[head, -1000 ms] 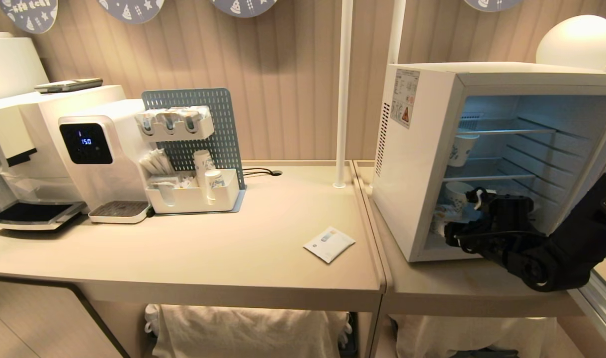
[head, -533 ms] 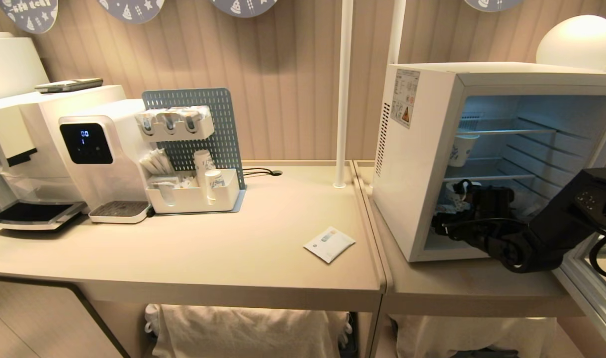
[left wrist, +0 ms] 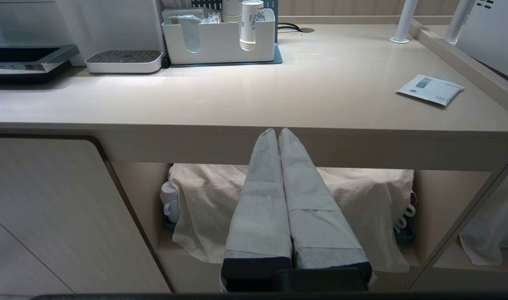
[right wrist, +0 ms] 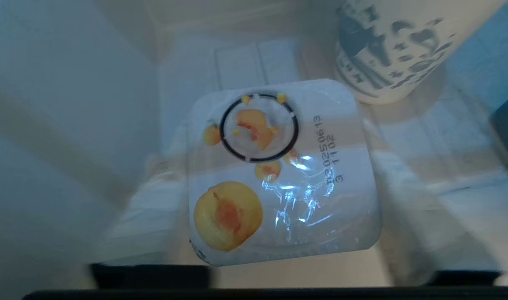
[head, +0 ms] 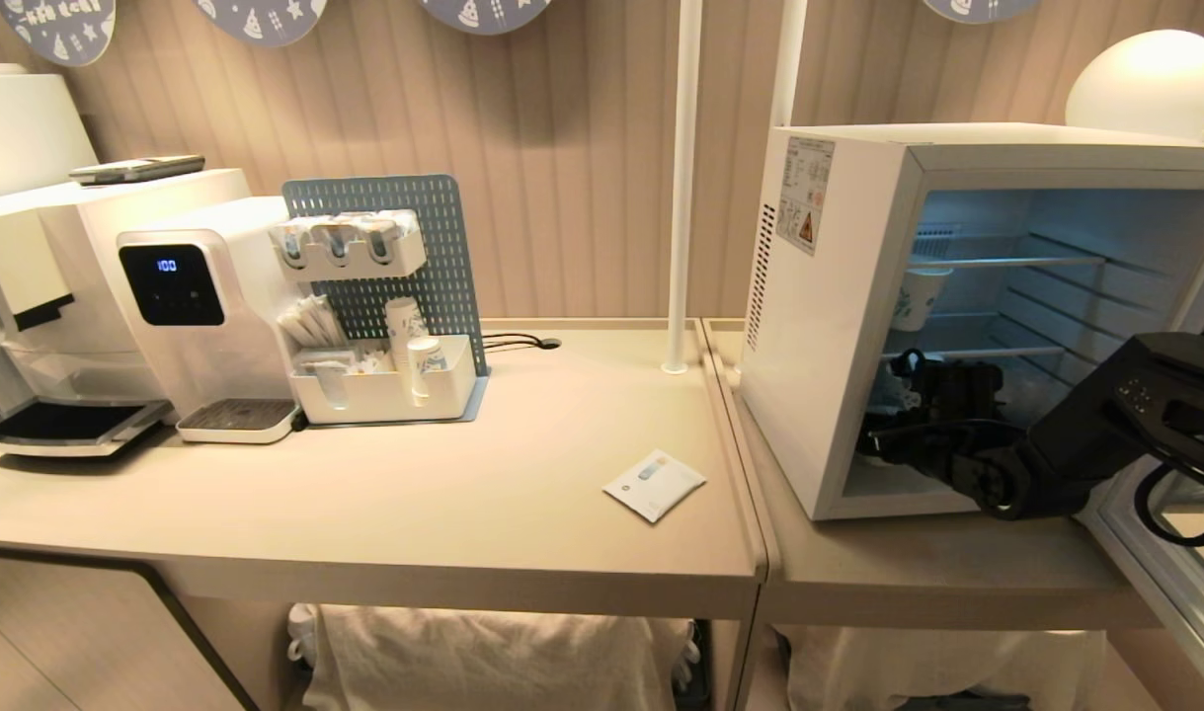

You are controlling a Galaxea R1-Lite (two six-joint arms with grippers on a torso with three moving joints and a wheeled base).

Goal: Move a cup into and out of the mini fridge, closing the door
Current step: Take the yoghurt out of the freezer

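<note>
The mini fridge (head: 829,326) stands on the right-hand table with its door (head: 1155,583) swung open at the far right. My right gripper (head: 903,395) reaches into the bottom compartment. In the right wrist view the cup (right wrist: 279,175), white with a peach picture on its foil lid, stands upright between the fingers (right wrist: 153,208). These fingers press against both side edges of the lid, so my right gripper (right wrist: 270,162) is shut on it. The arm hides the cup in the head view. My left gripper (left wrist: 277,131) is shut and empty, parked low before the table's front edge.
A blue-printed paper cup (right wrist: 387,46) stands just behind the yogurt cup, and another (head: 916,296) sits on the shelf above. A white sachet (head: 655,484) lies on the left table. The water dispenser (head: 192,316) and cup organiser (head: 384,390) stand at the back left.
My right arm has pushed deeper into the fridge's bottom compartment. Its fingers have drawn in around the cup. The left arm has not moved.
</note>
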